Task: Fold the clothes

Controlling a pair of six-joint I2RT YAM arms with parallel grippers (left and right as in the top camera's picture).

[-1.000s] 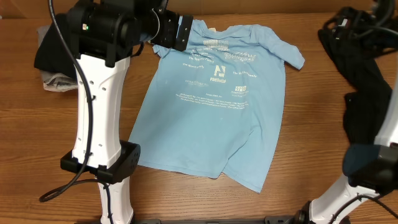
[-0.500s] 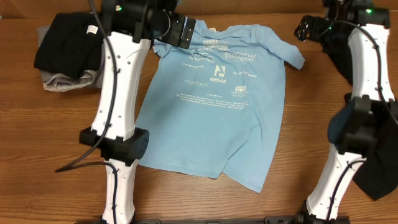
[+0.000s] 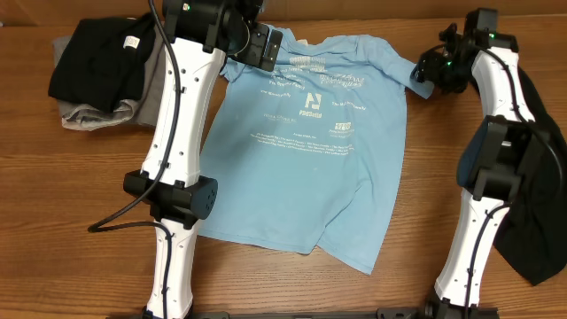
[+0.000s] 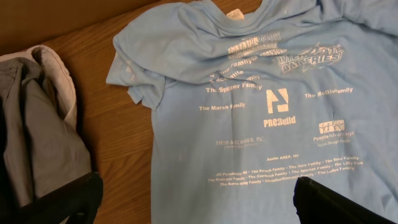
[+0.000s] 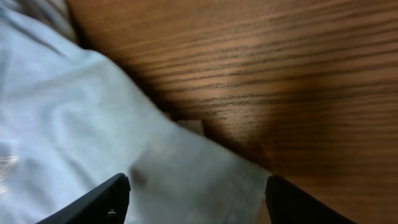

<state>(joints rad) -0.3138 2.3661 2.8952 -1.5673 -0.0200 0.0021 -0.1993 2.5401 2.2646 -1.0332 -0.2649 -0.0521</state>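
The clothes' light blue T-shirt [image 3: 301, 159] lies spread flat on the table, collar at the far side, white print up. My left gripper [image 3: 270, 46] hangs open over its left shoulder. The left wrist view shows the shirt [image 4: 267, 124] below that gripper [image 4: 196, 193], with nothing between the fingers. My right gripper [image 3: 425, 73] is at the shirt's right sleeve. In the right wrist view this gripper [image 5: 196, 199] is open, and its fingers straddle the hem of the sleeve [image 5: 93, 124] close above the cloth.
A black garment [image 3: 93, 58] sits on a grey one [image 3: 84, 117] at the far left; the grey one [image 4: 31, 124] lies just left of the shirt's sleeve. Another black garment [image 3: 532, 221] lies along the right edge, behind the right arm. Bare wooden table [image 3: 71, 221] surrounds the shirt.
My right arm has swung in from the right edge and come down onto the shirt's right sleeve, its jaws a little narrower. The left gripper stays over the left shoulder.
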